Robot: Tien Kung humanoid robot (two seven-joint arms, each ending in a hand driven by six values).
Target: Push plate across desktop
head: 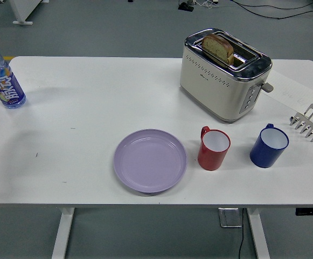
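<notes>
Sitting plate: the lilac plate (150, 160) lies flat near the near edge of the white table (91, 108), empty, with nothing touching it.
Landmark: the plate serves for every place below.
Red mug (214, 148): just right of the plate, upright, handle turned to the far side, white inside.
Blue mug (269, 145): further right, past the red mug and apart from it, upright.
Toaster (224, 73): beyond the plate and to its right, cream and chrome, with a slice of bread (217, 47) standing in one slot.
Toast rack (310, 122): far right of the plate, at the table's right edge, metal.
Bottle (2, 79): far left of the plate and further back, upright, blue cap, blue label; the print is too small to read.
Writing: none legible anywhere.
Obstruction: the surface to the plate's left and beyond it is bare; the red mug blocks its right.
Hands: only two dark bits show at the left edge, one near the level of the bottle's base, one lower, below the table's near edge; I cannot tell what they are or any grip.
</notes>
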